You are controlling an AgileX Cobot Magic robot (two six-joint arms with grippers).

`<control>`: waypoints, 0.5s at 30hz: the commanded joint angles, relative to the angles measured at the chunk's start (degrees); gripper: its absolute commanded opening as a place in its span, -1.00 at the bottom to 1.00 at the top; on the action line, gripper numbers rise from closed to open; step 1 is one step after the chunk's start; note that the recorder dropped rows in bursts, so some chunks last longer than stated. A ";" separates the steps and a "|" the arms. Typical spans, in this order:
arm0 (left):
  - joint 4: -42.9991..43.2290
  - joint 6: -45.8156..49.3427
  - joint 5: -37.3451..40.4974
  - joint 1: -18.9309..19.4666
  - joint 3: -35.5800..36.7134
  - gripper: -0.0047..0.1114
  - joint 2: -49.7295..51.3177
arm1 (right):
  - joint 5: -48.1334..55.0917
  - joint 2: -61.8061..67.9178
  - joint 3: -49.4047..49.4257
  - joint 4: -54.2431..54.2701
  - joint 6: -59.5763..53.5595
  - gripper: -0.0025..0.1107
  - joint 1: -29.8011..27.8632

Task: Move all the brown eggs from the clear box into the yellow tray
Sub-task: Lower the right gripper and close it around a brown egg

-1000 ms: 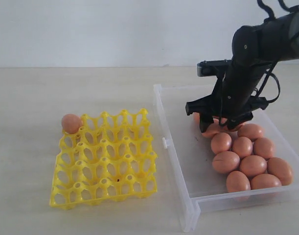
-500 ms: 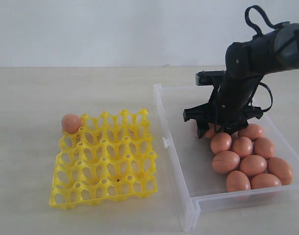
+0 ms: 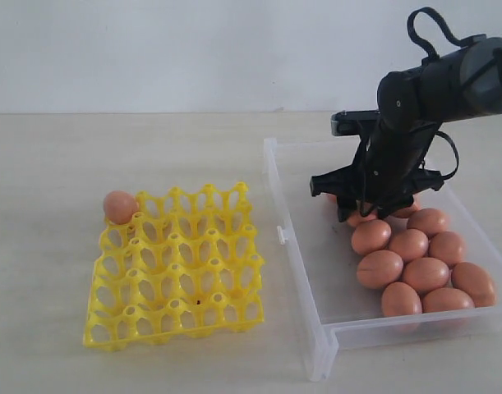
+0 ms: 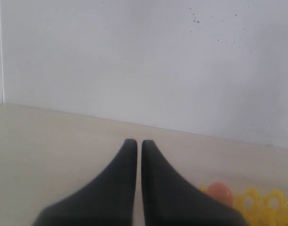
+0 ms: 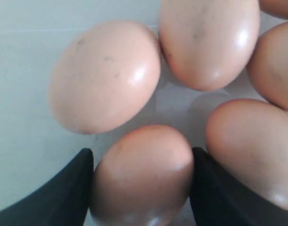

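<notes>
A brown egg is seen clamped between the right gripper fingers, inside the clear box at right. That grip is hidden in the exterior view. 1 other egg is lodged at the yellow tray upper-left corner. The left gripper is pressed together.

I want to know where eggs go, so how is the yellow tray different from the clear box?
The yellow tray is bright and full of holes and cups; the clear box is see-through with a flat floor and low walls. The tray holds just one brown egg, at a corner; the box holds many brown eggs. The tray looks smaller than the box. Both lie flat on the table.
</notes>
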 commanded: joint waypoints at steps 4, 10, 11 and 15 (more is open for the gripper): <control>-0.51 -0.51 -0.10 -0.10 0.20 -0.85 -0.14 | 0.97 -0.24 -0.36 -1.64 -2.32 -0.48 -0.17; -0.51 -0.51 -0.10 -0.10 0.20 -0.85 -0.14 | 0.57 -0.36 -0.36 -1.78 -13.48 -0.96 -0.17; -0.51 -0.51 0.04 -0.10 0.20 -0.85 -0.14 | 0.97 -0.36 -0.36 -1.78 -15.76 -0.96 -0.17; -0.51 -0.51 0.04 -0.10 0.20 -0.85 -0.14 | 1.75 -0.36 -0.36 -1.78 -18.69 -0.84 -0.17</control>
